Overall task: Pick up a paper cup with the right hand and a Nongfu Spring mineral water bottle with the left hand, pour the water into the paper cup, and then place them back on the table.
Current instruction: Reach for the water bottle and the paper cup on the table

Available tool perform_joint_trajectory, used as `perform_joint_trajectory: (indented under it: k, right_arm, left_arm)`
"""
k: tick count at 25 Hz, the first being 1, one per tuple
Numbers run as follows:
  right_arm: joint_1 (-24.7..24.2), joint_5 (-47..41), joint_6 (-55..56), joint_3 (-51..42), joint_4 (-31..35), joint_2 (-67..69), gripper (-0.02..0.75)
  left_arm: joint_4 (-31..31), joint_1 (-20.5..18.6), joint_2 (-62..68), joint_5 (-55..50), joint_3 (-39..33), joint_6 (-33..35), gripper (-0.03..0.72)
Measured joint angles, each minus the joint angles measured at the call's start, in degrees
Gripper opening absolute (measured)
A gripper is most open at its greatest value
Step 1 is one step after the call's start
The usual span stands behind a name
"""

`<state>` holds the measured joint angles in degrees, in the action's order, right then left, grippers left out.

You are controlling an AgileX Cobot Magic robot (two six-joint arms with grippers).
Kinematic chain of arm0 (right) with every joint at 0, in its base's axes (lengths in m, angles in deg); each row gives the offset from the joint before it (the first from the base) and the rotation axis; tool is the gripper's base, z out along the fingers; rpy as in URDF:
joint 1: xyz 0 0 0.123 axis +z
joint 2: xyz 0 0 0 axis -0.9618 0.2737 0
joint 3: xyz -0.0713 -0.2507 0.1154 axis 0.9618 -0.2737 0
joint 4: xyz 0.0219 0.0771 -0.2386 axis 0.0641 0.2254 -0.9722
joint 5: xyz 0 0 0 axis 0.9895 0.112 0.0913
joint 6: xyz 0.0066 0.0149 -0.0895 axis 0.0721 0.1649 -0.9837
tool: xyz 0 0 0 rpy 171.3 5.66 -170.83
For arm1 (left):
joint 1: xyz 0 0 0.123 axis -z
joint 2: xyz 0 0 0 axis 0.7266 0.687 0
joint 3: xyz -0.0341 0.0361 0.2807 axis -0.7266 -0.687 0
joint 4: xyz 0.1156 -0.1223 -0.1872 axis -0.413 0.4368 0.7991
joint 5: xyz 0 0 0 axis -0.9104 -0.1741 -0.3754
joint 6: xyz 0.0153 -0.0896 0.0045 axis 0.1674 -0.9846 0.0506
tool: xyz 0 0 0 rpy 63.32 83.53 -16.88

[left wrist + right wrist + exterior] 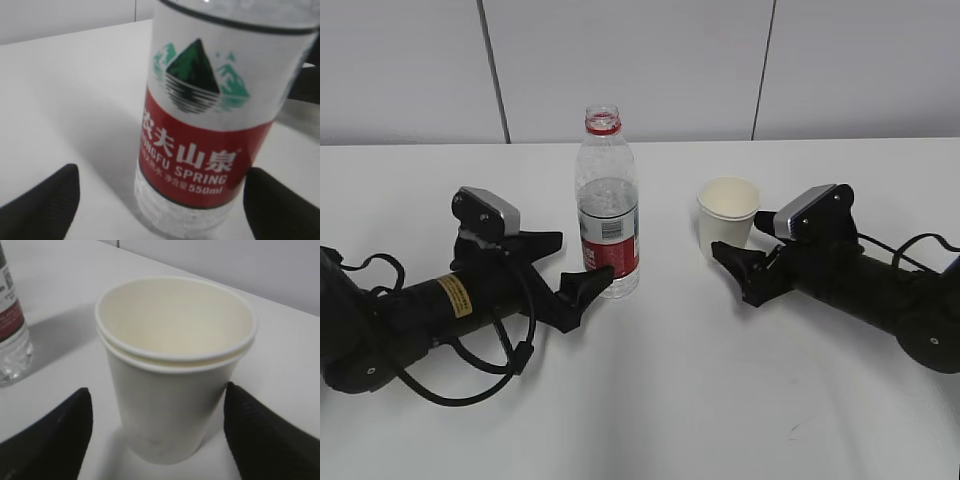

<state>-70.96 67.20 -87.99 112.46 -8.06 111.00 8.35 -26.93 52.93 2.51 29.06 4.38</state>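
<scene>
The bottle [608,212] stood upright on the white desk [660,400], a little left of the middle, with no cap on its red neck ring. It was clear, with water inside and a red and white label around its lower half. The cup [728,216] stood upright on the desk too, to the right of the bottle and well apart from it. The cup was off-white and looked empty inside. Two rims showed at its top, one just under the other. The left hand [572,272] lay low on the desk, reaching toward the bottle from the left. Its jaws were open wide, with one black finger [40,202] on each side of the bottle's bottom part. In the left wrist view there was white desk showing between the fingers and the bottle, so they were not gripping it. The label [200,150] there showed a green mountain and white letters on red. The right hand [744,258] lay low on the desk on the right side, reaching toward the cup. Its jaws were open wide as well, with a finger [47,440] on each side of the cup's base. They were just beside the cup, not squeezing it. The bottle's edge showed at the far left of the right wrist view.
</scene>
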Motion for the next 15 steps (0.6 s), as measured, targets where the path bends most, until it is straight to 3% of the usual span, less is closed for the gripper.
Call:
perform_joint_trajectory:
  k: [15]
  right_arm:
    - [3.70, 0.19, 0.00, 4.90, 6.28, 4.19, 0.613]
  left_arm:
    - [-1.10, 0.00, 2.18, 0.06, 0.19, -0.24, 0.608]
